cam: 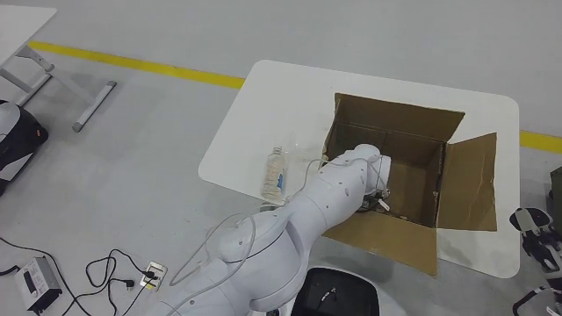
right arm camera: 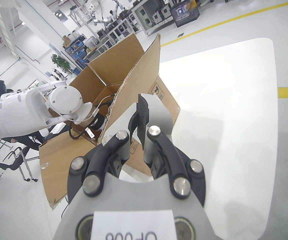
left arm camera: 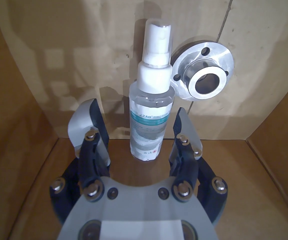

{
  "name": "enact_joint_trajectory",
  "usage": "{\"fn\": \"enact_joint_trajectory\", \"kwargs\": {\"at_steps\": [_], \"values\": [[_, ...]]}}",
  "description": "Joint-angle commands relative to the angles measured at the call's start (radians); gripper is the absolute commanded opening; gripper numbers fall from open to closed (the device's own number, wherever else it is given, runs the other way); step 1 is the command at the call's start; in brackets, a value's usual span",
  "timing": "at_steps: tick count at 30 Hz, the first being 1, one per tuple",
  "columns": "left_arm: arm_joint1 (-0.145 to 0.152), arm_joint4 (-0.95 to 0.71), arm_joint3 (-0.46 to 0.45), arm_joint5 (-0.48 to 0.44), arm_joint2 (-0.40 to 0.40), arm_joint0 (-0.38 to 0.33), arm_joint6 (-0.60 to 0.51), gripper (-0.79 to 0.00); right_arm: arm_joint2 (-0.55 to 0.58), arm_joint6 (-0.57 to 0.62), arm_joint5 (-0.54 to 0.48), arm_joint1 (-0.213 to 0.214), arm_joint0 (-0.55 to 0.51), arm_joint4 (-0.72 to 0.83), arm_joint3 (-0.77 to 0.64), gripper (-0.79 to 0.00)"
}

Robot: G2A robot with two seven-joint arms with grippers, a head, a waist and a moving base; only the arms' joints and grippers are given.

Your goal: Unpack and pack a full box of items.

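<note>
Left gripper (left arm camera: 136, 112), spread wide, down inside the brown cardboard box (left arm camera: 46, 51). Between its fingers, not touched, a clear plastic spray bottle (left arm camera: 150, 126) with a white pump head. Just beside the neck of this bottle, a round silver metal flange (left arm camera: 204, 73). Right gripper (right arm camera: 147, 108), pressed together on nothing, outside the box, close to it.

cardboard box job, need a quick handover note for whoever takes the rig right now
Left hand: open, down in the cardboard box, straddling the spray bottle, not gripping.
Right hand: shut, empty, outside the box by its flap.
Done: one clear bottle lies out on the table.
Left: spray bottle and metal flange to come out, then repack.
</note>
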Motion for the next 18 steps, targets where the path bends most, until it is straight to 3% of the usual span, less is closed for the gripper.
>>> {"fn": "enact_joint_trajectory", "kwargs": {"at_steps": [1, 4, 9, 11, 12, 18], "values": [[-0.003, 0.001, 0.007, -0.004, -0.001, -0.002, 0.0, -0.166, 0.0, 0.0, 0.0, 0.0, 0.0, 0.0, 0.0, -0.785], [-0.006, 0.006, 0.02, -0.007, -0.001, -0.005, 0.005, -0.376, 0.0, 0.0, 0.0, 0.0, 0.0, 0.0, 0.0, -0.785], [-0.01, 0.01, 0.037, -0.008, -0.004, -0.004, 0.014, -0.483, 0.0, 0.0, 0.0, 0.0, 0.0, 0.0, 0.0, -0.785], [-0.012, 0.013, 0.04, -0.007, -0.004, -0.003, 0.016, -0.733, 0.0, 0.0, 0.0, 0.0, 0.0, 0.0, 0.0, -0.785], [-0.012, 0.015, 0.041, -0.007, -0.004, -0.004, 0.018, -0.785, 0.0, 0.0, 0.0, 0.0, 0.0, 0.0, 0.0, -0.782], [-0.015, 0.014, 0.041, -0.014, -0.012, -0.012, 0.009, -0.785, 0.0, 0.0, 0.0, 0.0, 0.0, 0.0, 0.0, -0.779]]}}
